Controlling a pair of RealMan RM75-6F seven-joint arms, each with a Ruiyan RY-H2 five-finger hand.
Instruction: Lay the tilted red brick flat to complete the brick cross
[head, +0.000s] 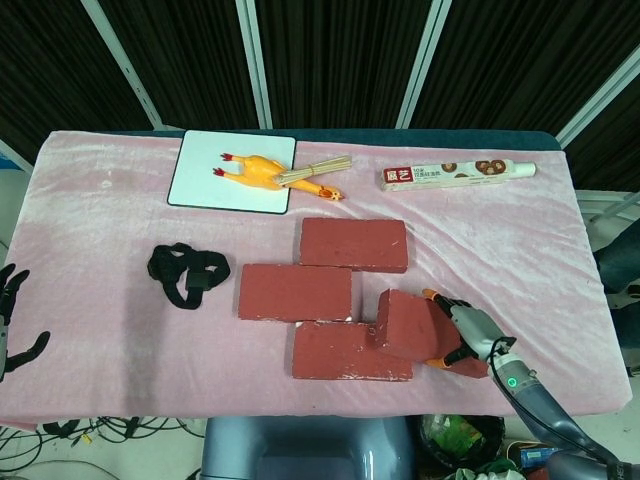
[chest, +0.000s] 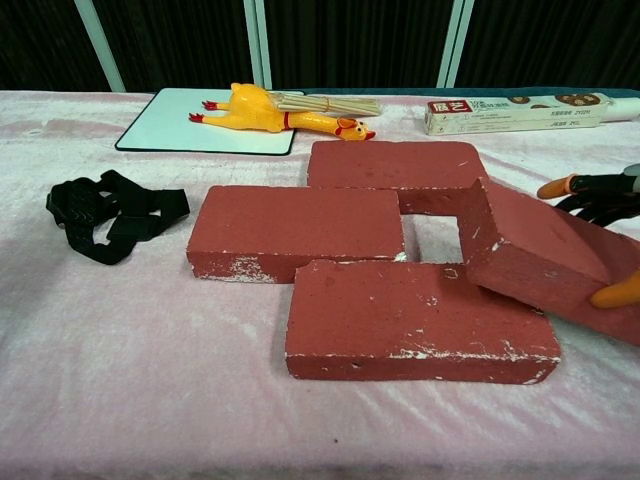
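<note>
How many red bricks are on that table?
4. A far brick, a left brick and a near brick lie flat; the tilted brick, propped on the near one, is held by the right hand. None seems hidden.

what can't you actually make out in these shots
- Right hand: chest view cuts it off at the frame edge, and the tilted brick hides its grip.
- Left hand: head view crops it at the edge; absent from chest view.
- Box print: too small in both views.
</note>
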